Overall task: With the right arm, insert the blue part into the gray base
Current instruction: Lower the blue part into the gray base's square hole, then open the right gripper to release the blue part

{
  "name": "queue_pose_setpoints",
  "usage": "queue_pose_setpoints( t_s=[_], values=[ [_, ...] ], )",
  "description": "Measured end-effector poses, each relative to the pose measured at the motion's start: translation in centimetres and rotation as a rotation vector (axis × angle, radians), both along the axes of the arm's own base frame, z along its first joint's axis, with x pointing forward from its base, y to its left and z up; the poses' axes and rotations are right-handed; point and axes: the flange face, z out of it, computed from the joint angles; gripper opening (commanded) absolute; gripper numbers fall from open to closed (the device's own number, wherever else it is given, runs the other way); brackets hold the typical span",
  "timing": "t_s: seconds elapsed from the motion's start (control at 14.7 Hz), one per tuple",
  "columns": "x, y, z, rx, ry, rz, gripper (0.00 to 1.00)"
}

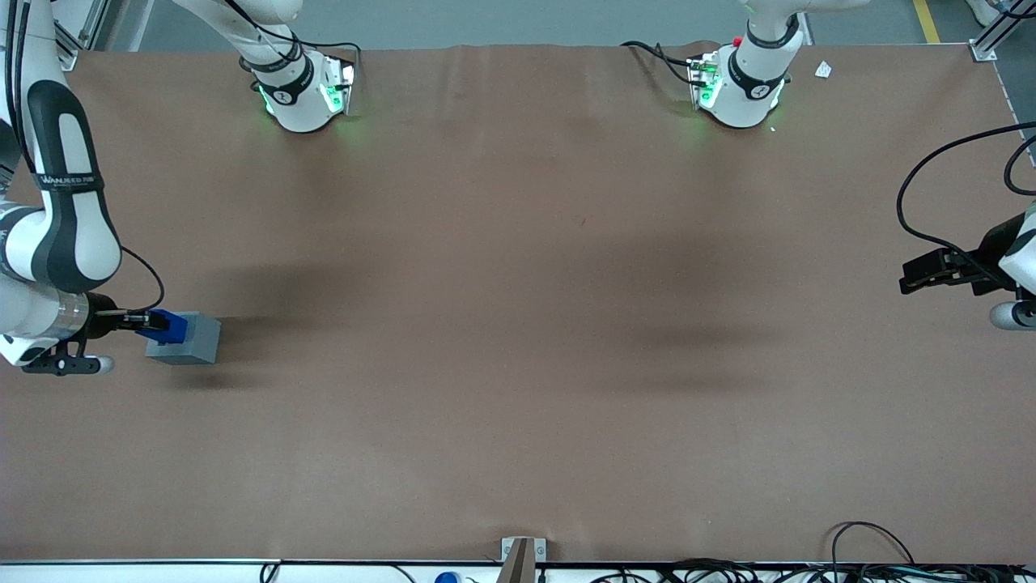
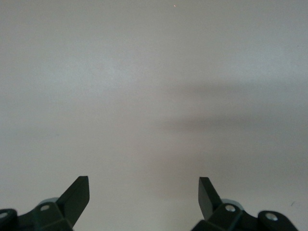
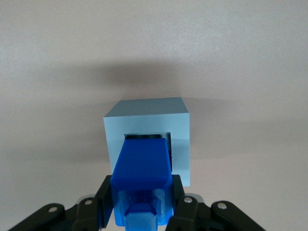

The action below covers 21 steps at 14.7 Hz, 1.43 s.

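The gray base (image 1: 188, 339) hangs above the brown table (image 1: 518, 324) at the working arm's end, its square recess (image 3: 149, 137) facing the right arm (image 1: 57, 243). The gripper (image 1: 150, 324) hovers just above the base, its fingers (image 3: 107, 197) pinching the blue part (image 3: 143, 185), whose leading end reaches the recess.
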Motion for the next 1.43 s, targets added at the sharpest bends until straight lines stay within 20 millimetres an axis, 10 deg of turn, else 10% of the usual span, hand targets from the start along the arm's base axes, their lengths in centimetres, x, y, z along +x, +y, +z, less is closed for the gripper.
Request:
queue_pose_setpoints(
  t_s=[0.82, 1.02, 1.43],
  values=[
    [0.8, -0.2, -1.4, -0.001, 0.004, 0.000, 0.20],
    [0.9, -0.2, -1.5, -0.001, 0.004, 0.000, 1.00],
    [1.1, -0.2, -1.4, -0.001, 0.000, 0.001, 1.00]
  ],
)
